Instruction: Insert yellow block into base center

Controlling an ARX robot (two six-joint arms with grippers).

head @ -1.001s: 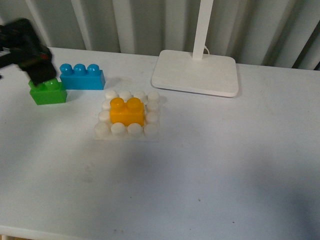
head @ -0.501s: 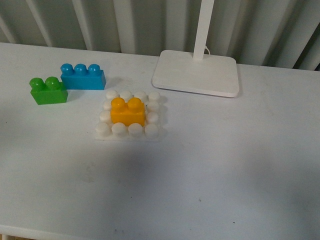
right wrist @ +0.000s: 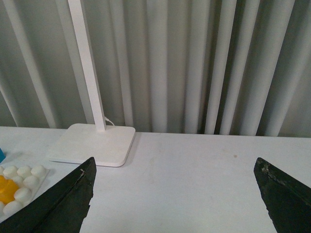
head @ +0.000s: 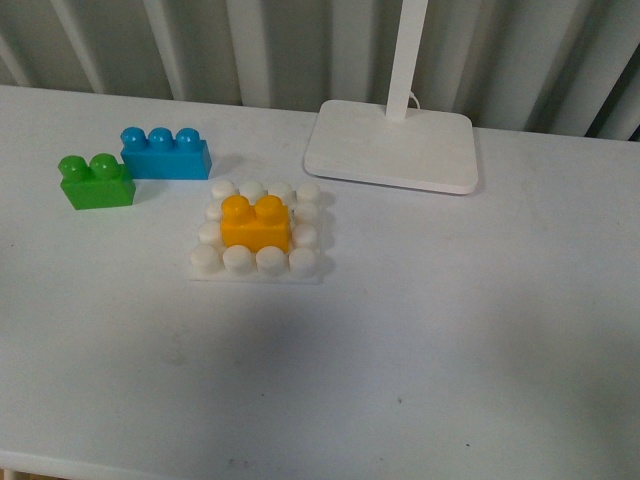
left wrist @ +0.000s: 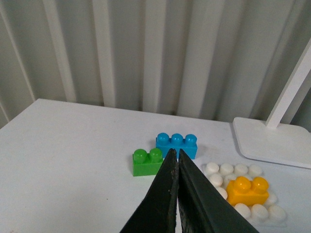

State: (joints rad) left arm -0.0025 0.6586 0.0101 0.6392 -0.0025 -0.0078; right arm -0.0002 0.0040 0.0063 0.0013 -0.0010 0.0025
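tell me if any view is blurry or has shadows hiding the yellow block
Front view: sharp, evenly lit, with only a faint soft shadow on the table; the yellow block on the base is clear. Left wrist view: the shut left tool looms dark and slightly soft. Right wrist view: the block is cut off at the edge.

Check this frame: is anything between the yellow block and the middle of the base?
Nothing visible. The yellow block already sits on the middle studs of the base, ringed by white studs. Neither gripper touches it: the left gripper is shut, the right gripper open.
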